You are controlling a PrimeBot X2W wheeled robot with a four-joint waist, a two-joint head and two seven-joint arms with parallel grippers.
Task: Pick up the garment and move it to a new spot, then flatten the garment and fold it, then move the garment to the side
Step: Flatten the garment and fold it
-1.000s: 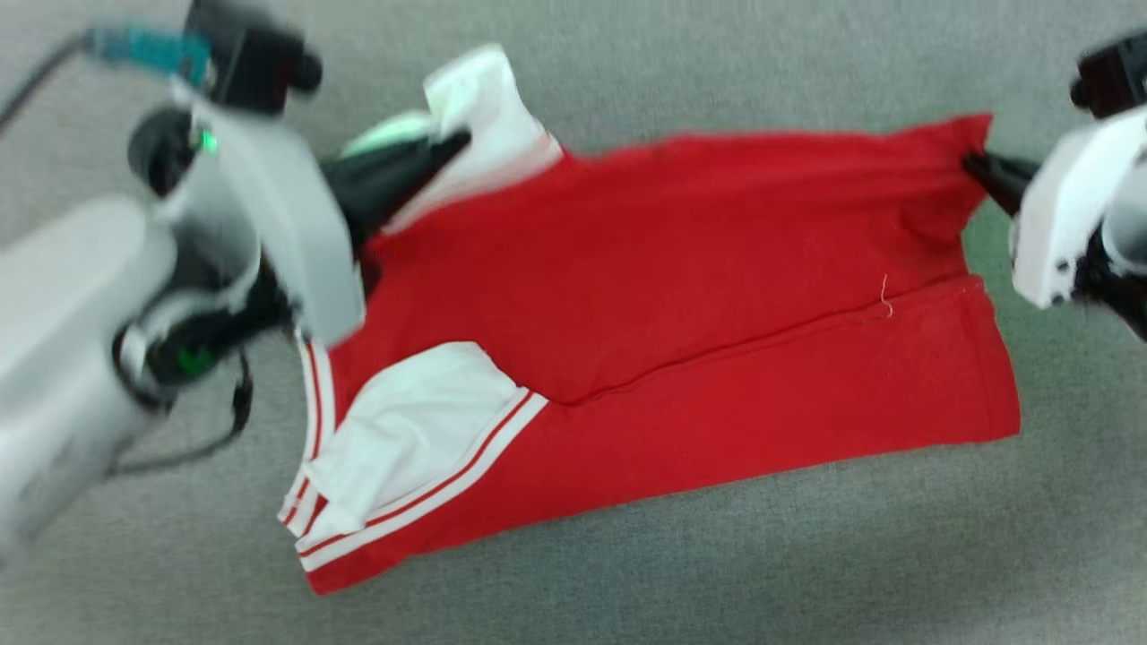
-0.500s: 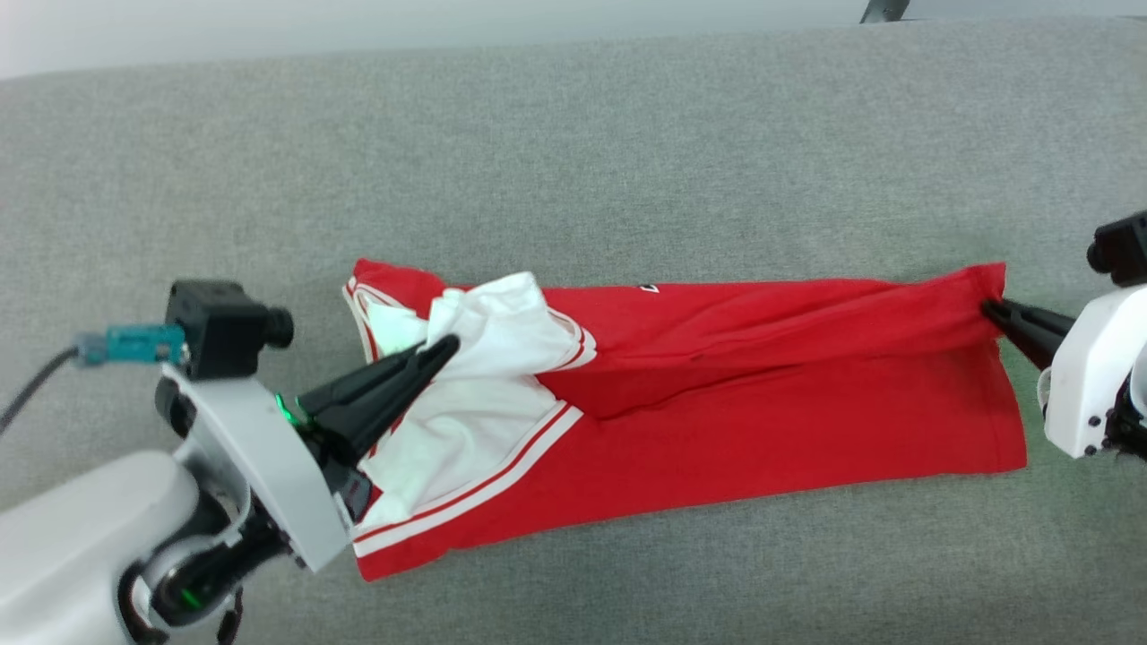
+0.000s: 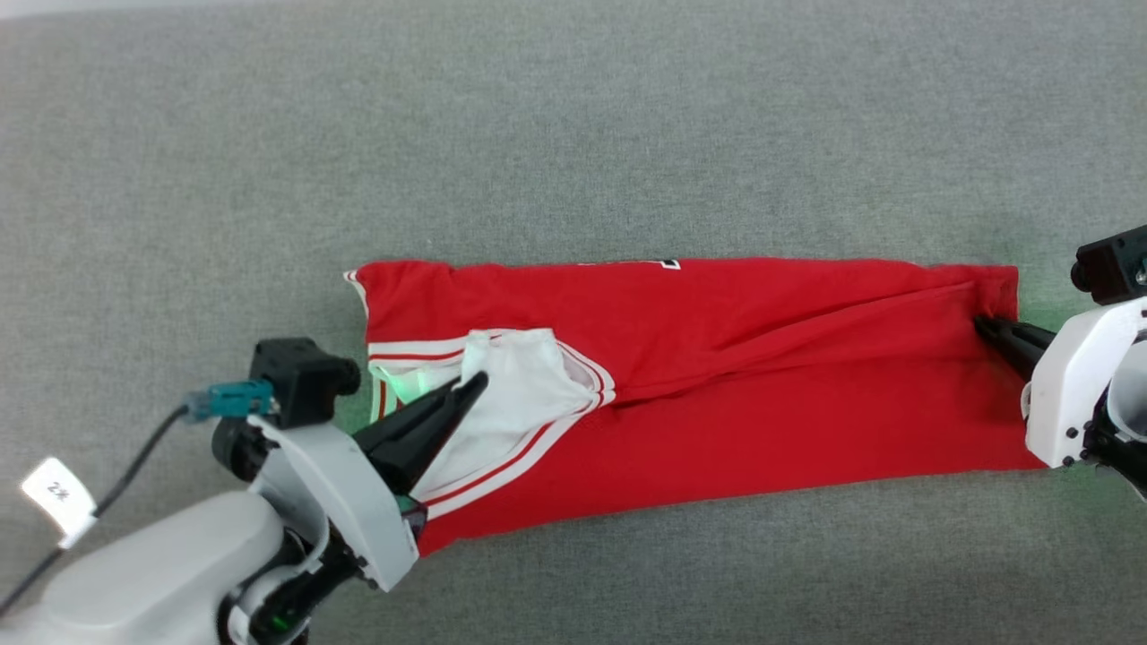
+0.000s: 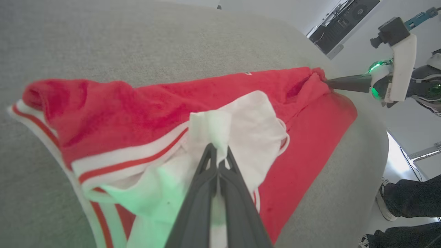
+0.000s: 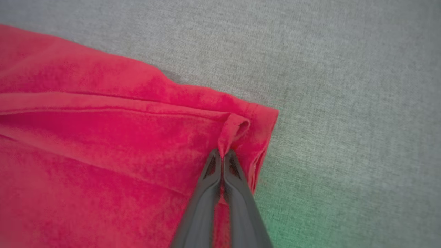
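1. The garment lies on the grey fabric tabletop, stretched long from the robot's left to its right. In the head view it sits somewhat nearer to the robot than the middle.
2. It is folded along its length. One red layer lies over another, and a long crease runs from the sleeve area toward the right end. The lower layer comes out closer to the robot than the upper one.
3. At the left end the white sleeve, with its red and white striped trim, rests on top of the red cloth and is a little bunched.
4. The left gripper has its fingers together, clamped on a fold of this sleeve. In the left wrist view, white cloth is pinched between the tips and stands up just beyond them.
5. The right gripper is at the right end of the garment. Its fingers are pressed together on a small red fold beside the hem corner, as the right wrist view shows clearly.
6. Between the two grippers the cloth rests on the tabletop with only a few soft wrinkles.
7. A small white mark shows at the far edge of the garment; I cannot read it.
8. In the left wrist view, past the edge of the tabletop, a person's shoe and a dark trouser leg are visible.
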